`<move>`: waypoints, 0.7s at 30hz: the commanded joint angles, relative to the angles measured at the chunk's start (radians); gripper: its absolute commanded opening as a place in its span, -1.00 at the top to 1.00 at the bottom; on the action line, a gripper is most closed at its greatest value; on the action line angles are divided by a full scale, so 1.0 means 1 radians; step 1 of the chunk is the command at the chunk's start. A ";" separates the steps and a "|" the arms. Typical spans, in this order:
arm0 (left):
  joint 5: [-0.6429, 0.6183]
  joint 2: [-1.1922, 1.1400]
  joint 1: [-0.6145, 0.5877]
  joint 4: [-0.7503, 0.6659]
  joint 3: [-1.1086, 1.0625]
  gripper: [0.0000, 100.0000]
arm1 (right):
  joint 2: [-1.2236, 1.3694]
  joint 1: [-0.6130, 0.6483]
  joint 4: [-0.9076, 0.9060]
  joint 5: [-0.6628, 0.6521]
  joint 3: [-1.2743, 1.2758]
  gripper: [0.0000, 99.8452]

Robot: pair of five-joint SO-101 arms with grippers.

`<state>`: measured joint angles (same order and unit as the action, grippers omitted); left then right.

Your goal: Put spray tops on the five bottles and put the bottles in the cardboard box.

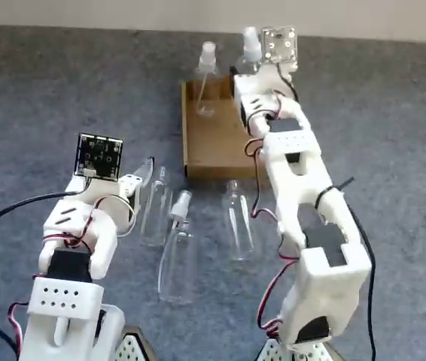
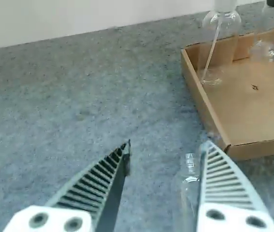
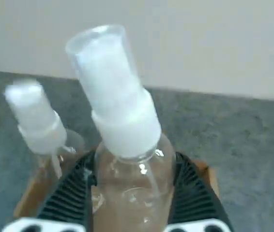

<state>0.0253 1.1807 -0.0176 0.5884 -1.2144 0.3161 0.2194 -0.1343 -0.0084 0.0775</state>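
Right tool (image 3: 133,186) pinching a capped bottle (image 3: 127,140) at the cardboard box (image 1: 220,159); left tool (image 2: 166,150) spread wide.

My right fingers (image 3: 69,193) clamp the bottle's body on both sides at the box's far corner; I can't tell whether its base touches the box floor. Just beside it a second capped bottle (image 1: 206,75) stands upright inside the box. My left tool hangs low over the grey table (image 1: 62,90), one finger just beside the open neck of a lying bottle (image 1: 155,207). Near it lie a topped bottle (image 1: 177,252) and a bare bottle (image 1: 239,222).
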 commanded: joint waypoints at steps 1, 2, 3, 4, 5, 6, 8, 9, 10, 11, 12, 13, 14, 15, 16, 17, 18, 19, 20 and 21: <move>0.003 -0.002 -0.008 -0.026 0.007 0.58 | 0.033 -0.016 0.031 -0.006 -0.061 0.99; 0.003 -0.002 -0.008 -0.026 0.007 0.58 | 0.048 -0.016 0.031 -0.006 -0.062 0.99; 0.003 -0.002 -0.008 -0.026 0.007 0.58 | 0.061 -0.016 0.031 -0.006 -0.064 0.99; 0.003 -0.002 -0.008 -0.026 0.007 0.58 | 0.065 -0.016 0.033 -0.006 -0.064 0.99; 0.003 -0.002 -0.008 -0.026 0.007 0.58 | 0.070 -0.016 0.042 -0.006 -0.062 0.99; 0.003 -0.002 -0.008 -0.026 0.007 0.58 | 0.073 -0.016 0.056 -0.006 -0.062 0.99; 0.003 -0.002 -0.008 -0.026 0.007 0.58 | 0.082 -0.018 0.062 -0.006 -0.062 0.99; 0.003 -0.002 -0.008 -0.026 0.007 0.58 | 0.082 -0.018 0.062 -0.006 -0.062 0.99; 0.003 -0.002 -0.008 -0.026 0.007 0.58 | 0.082 -0.018 0.062 -0.006 -0.062 0.99; 0.003 -0.002 -0.008 -0.026 0.007 0.58 | 0.084 -0.018 0.061 -0.009 -0.062 0.99; 0.003 -0.002 -0.008 -0.026 0.007 0.58 | 0.084 -0.016 0.061 -0.011 -0.062 0.99; 0.003 -0.002 -0.008 -0.026 0.007 0.58 | 0.084 -0.016 0.062 -0.011 -0.062 0.99; 0.003 -0.002 -0.008 -0.026 0.007 0.58 | 0.084 -0.016 0.065 -0.012 -0.062 0.99; 0.003 -0.002 -0.008 -0.026 0.007 0.58 | 0.084 -0.016 0.065 -0.012 -0.064 0.99; 0.003 -0.002 -0.008 -0.026 0.007 0.58 | 0.084 -0.016 0.065 -0.012 -0.065 0.99; 0.003 -0.002 -0.008 -0.026 0.007 0.58 | 0.085 -0.018 0.065 -0.012 -0.077 0.99; 0.003 -0.002 -0.008 -0.026 0.007 0.58 | 0.087 -0.019 0.065 -0.012 -0.091 0.99; 0.003 -0.002 -0.008 -0.026 0.007 0.58 | 0.088 -0.021 0.065 -0.012 -0.101 0.99; 0.003 -0.002 -0.008 -0.026 0.007 0.58 | 0.088 -0.021 0.065 -0.012 -0.110 0.99; 0.003 -0.002 -0.008 -0.026 0.007 0.58 | 0.088 -0.021 0.065 -0.012 -0.114 0.99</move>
<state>0.0253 1.1807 -0.0176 0.5884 -1.2144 0.4189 0.2194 -0.0944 -0.0084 0.0376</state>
